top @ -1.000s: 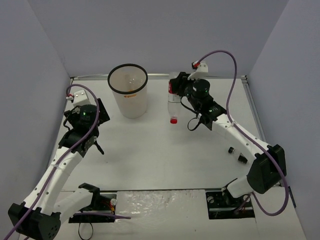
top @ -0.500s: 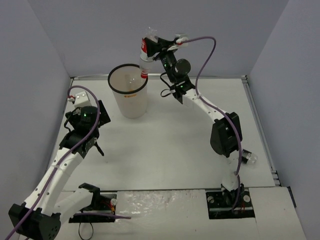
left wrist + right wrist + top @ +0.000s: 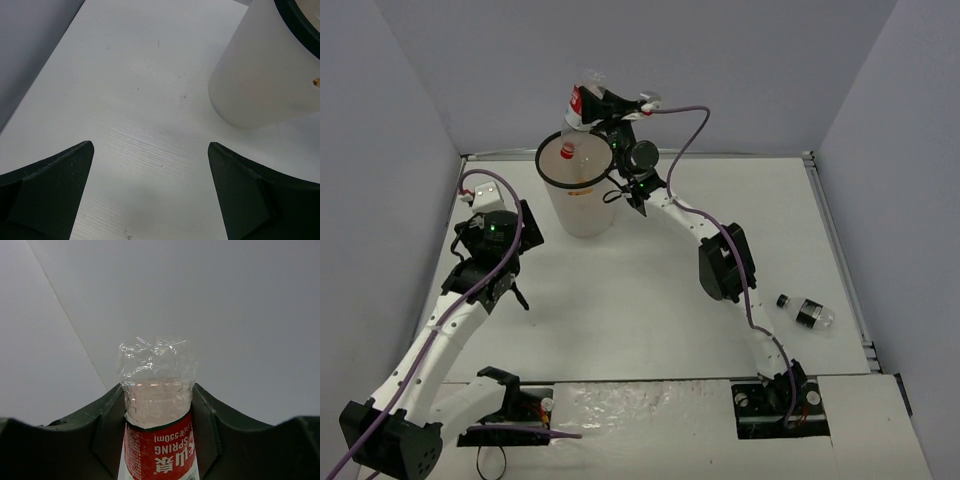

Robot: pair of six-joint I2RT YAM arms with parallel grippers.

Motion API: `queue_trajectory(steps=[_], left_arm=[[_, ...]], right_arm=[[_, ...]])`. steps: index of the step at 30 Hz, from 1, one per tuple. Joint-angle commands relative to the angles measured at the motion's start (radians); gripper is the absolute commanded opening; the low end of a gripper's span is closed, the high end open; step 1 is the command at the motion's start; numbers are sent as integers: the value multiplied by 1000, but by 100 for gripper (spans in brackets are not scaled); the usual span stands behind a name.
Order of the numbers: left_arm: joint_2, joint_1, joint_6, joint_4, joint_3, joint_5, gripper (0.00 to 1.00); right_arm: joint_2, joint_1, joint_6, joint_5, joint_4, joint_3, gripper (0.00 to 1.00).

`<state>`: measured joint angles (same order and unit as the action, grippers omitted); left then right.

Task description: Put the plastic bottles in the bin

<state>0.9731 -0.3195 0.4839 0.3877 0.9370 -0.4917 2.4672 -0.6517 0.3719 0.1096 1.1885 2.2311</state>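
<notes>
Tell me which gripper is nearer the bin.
Right. The right gripper holds the red-label bottle over the bin; the left gripper is open, apart from it, on its left side.

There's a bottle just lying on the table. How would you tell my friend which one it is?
Look at the white table, then along its right side toward the front. A small clear bottle lies there on its side, all alone. Unlike the red-label bottle held cap-down over the tall bin, it has a dark band and nothing touches it.
</notes>
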Motion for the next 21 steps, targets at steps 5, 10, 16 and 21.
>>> queue_trajectory(steps=[5, 10, 16, 21], left_arm=[[24, 7, 13, -74, 32, 46, 97], [32, 7, 16, -75, 31, 47, 97], [38, 7, 40, -91, 25, 53, 97], [44, 7, 47, -90, 26, 68, 97]], right_arm=[[11, -65, -62, 0, 116, 62, 43], [-4, -75, -54, -47, 8, 64, 82], [-134, -75, -100, -80, -65, -89, 100], [-248, -69, -142, -62, -205, -140, 100]])
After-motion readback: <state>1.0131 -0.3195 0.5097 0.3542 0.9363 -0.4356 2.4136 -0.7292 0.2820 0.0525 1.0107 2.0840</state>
